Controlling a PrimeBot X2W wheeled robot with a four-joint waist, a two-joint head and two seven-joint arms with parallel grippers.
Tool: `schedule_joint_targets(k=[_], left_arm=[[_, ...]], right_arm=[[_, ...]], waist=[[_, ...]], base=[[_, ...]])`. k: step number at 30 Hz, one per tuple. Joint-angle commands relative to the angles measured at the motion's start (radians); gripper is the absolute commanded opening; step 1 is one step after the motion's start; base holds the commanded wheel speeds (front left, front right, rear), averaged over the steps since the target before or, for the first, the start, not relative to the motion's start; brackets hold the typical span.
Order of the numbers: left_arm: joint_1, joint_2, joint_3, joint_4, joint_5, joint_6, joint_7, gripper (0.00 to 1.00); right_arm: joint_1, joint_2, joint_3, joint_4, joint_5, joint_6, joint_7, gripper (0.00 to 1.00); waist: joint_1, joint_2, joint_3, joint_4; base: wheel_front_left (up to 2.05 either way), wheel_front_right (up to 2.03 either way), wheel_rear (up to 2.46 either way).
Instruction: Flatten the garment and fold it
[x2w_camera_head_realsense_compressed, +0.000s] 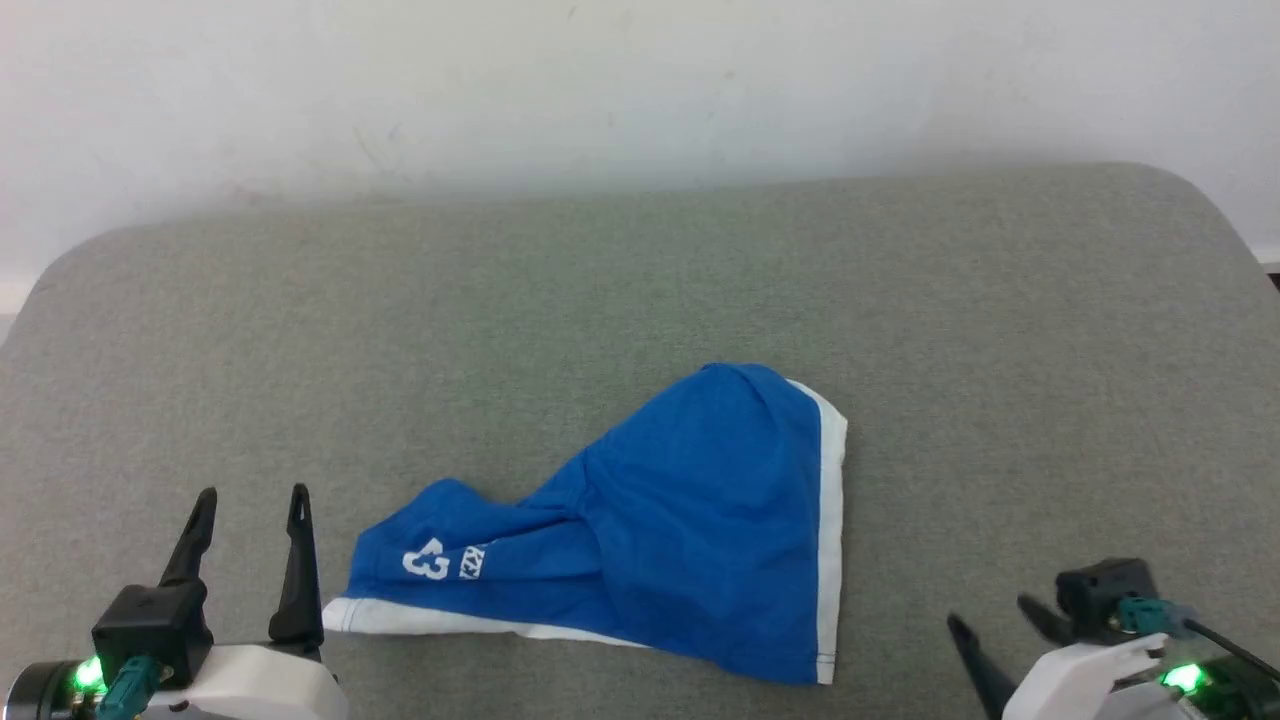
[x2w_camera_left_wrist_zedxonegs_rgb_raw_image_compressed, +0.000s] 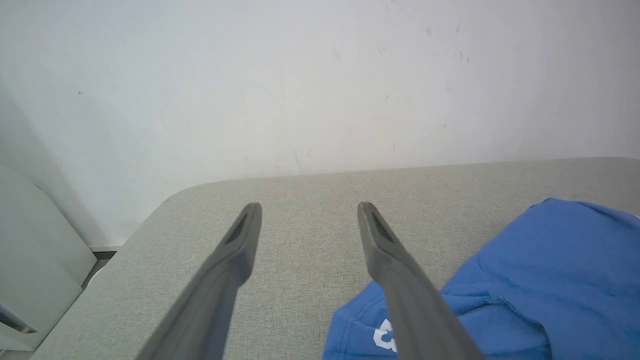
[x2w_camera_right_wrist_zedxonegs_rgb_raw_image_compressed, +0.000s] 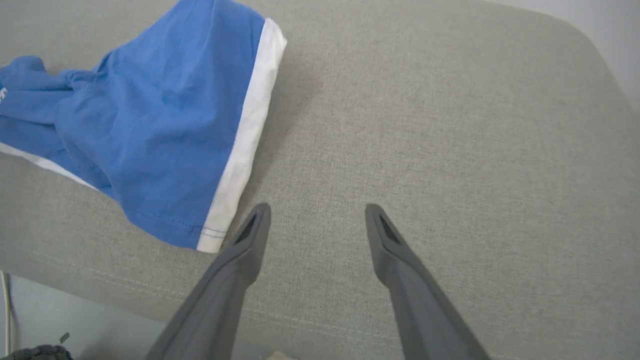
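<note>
**Crumpled blue shorts await flattening, both grippers empty**

One pair of blue shorts (x2w_camera_head_realsense_compressed: 680, 520) lies close to the near edge of a grey fabric-topped table (x2w_camera_head_realsense_compressed: 640, 260), a little left of centre, with a pale wall (x2w_camera_head_realsense_compressed: 640, 80) at the far side. The right part spreads fairly smooth. The left part is bunched into folds beside a white number print (x2w_camera_head_realsense_compressed: 425, 560). A white band (x2w_camera_head_realsense_compressed: 831, 530) runs down the right edge and a second band (x2w_camera_head_realsense_compressed: 420, 617) runs along the near left hem.

The left gripper (x2w_camera_head_realsense_compressed: 253, 495) hovers just beside that hem, fingers spread wide and empty. The right gripper (x2w_camera_head_realsense_compressed: 990, 612) sits apart from the near right corner, equally wide and holding nothing.

Judged from how the cloth lies, flattening is the step in hand and no deliberate fold has been made. The next move likely calls for each gripper to pinch a corner on its own side and draw the fabric apart until the creases go.

The count: one pair of shorts, two grippers, two bands, one print.
</note>
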Motion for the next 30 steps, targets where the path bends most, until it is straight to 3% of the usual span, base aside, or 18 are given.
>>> schedule_joint_targets(k=[1, 12, 22, 23, 24, 26, 27, 30], left_arm=[[0.008, 0.008, 0.002, -0.010, 0.008, -0.004, -0.009, 1.00], [-0.060, 0.007, -0.005, -0.031, 0.019, -0.028, -0.043, 1.00], [-0.101, -0.016, -0.017, -0.022, 0.018, -0.032, -0.061, 1.00], [-0.102, -0.018, -0.017, -0.021, 0.016, -0.031, -0.061, 1.00], [-0.102, -0.019, -0.017, -0.020, 0.016, -0.031, -0.062, 1.00], [-0.103, -0.021, -0.017, -0.016, 0.014, -0.031, -0.065, 1.00], [-0.102, -0.021, -0.017, -0.014, 0.013, -0.030, -0.066, 1.00], [-0.100, -0.023, -0.016, -0.008, 0.008, -0.029, -0.067, 1.00]], right_arm=[[-0.002, -0.018, 0.014, 0.020, 0.021, -0.001, 0.042, 1.00], [-0.205, -0.070, 0.201, 0.214, 0.194, -0.001, 0.275, 1.00], [-0.335, -0.074, 0.297, 0.471, 0.227, -0.001, 0.341, 1.00], [-0.334, -0.070, 0.302, 0.492, 0.234, -0.001, 0.358, 0.84], [-0.333, -0.068, 0.309, 0.509, 0.240, -0.001, 0.375, 0.45], [-0.330, -0.064, 0.313, 0.530, 0.253, -0.001, 0.399, 0.19], [-0.330, -0.062, 0.313, 0.534, 0.257, -0.001, 0.405, 0.01], [-0.334, -0.062, 0.316, 0.535, 0.273, -0.001, 0.420, 0.00]], waist=[[0.0002, -0.0001, 0.009, 0.016], [0.0002, -0.0001, 0.076, 0.083], [0.0002, -0.0001, 0.125, 0.120], [0.0002, -0.0001, 0.128, 0.122], [0.0002, -0.0001, 0.129, 0.123], [0.0002, -0.0001, 0.133, 0.125], [0.0002, -0.0001, 0.133, 0.124], [0.0002, -0.0001, 0.131, 0.119]], base=[[0.00, 0.00, 0.00], [0.00, 0.00, 0.00], [0.00, 0.00, 0.00], [0.00, 0.00, 0.00], [0.00, 0.00, 0.00], [0.00, 0.00, 0.00], [0.00, 0.00, 0.00], [0.00, 0.00, 0.00]])
